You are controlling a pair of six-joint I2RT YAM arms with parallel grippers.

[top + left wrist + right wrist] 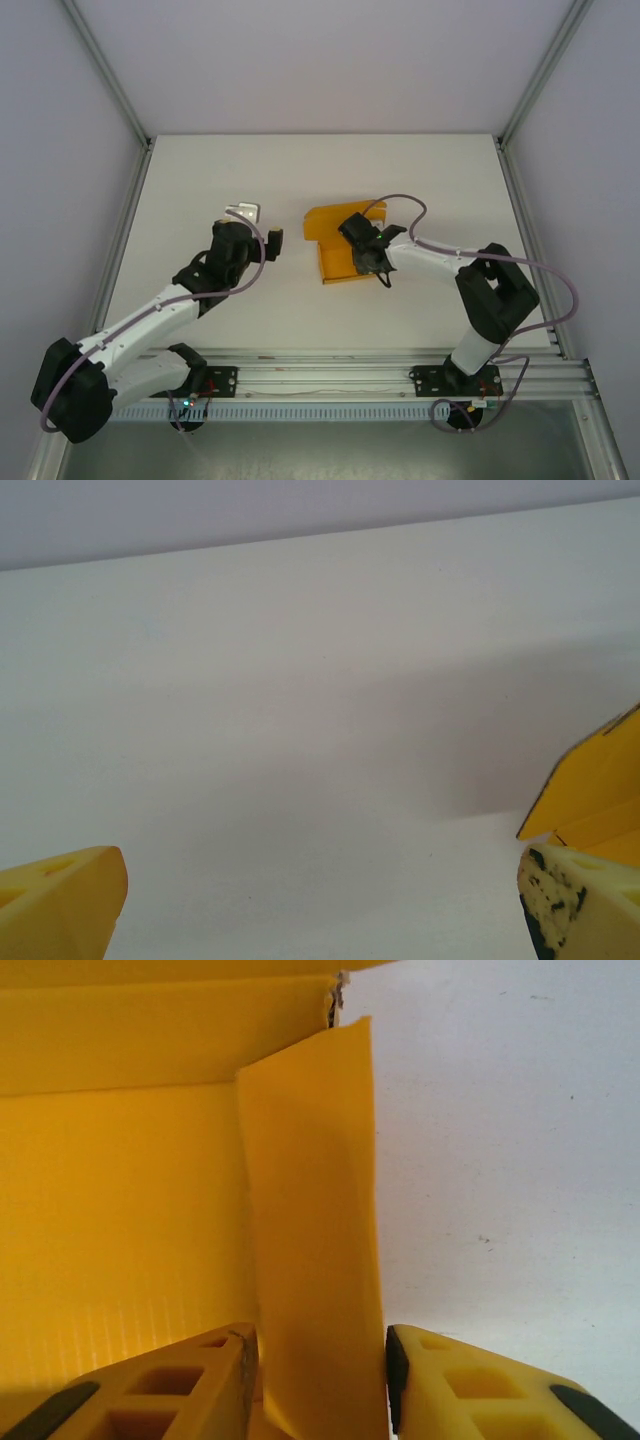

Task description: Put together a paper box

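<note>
The paper box (330,228) is bright orange card, partly folded, lying mid-table with its back wall raised. My right gripper (362,248) reaches into it from the right. In the right wrist view its fingers (180,1385) stand apart, and an upright side flap (310,1210) of the paper box (120,1210) rises between them, not pinched. My left gripper (258,227) hovers left of the box, clear of it, wide open. In the left wrist view the left gripper (320,910) has only bare table between its fingertips (65,900), and a corner of the paper box (590,780) shows at the right edge.
The white table (300,170) is ringed by grey walls and aluminium frame posts (110,80). A rail (330,375) with the arm bases runs along the near edge. A cable (420,215) loops over the right arm above the box's right end.
</note>
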